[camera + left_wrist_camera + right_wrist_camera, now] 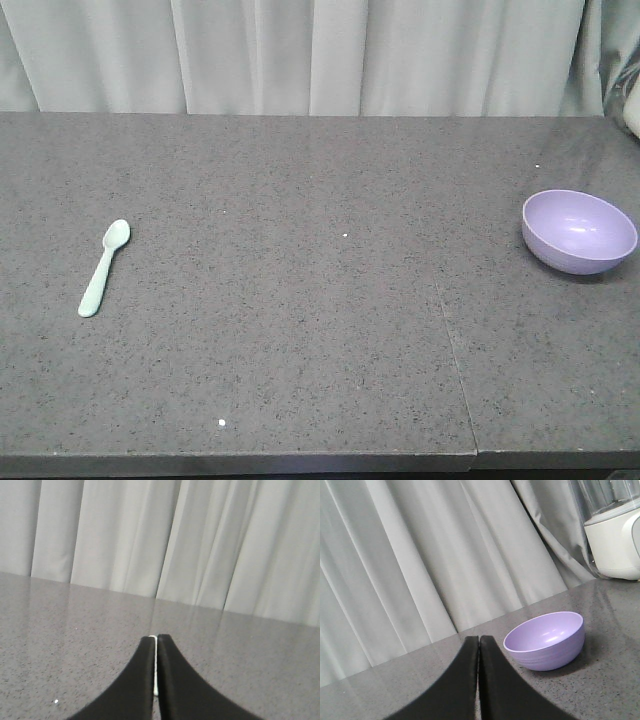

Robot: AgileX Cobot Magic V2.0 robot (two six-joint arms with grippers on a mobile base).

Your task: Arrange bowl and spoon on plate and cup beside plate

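The left jaws, nearest to their wrist camera, are pressed together, and the right jaws are pressed together too, holding nothing. A thin pale line shows in the slit of the left jaws; I cannot tell if it is some far thing or only light. Both pairs must spread before any grasp, otherwise they would only push things away. On the bench point(300, 380) the spoon point(104, 268) lies flat at the left side, well apart from the bowl point(579, 232), which stands upright at the right side, ahead of the right jaws and a little to their right. In my judgement the spoon is the harder one: it is low and thin on a hard surface, so the tips could scrape the bench or flick it away. The bowl is glossy and round, so a pinch on its rim could slip or tip it, or slide it toward the white appliance point(615, 540) behind it. The biggest trouble is that no plate and no cup appear in any view, so the goal place is unknown. The arms do not show in the front view, the appliance is cut off by the frame edge, and behind all hangs the curtain point(320, 55).
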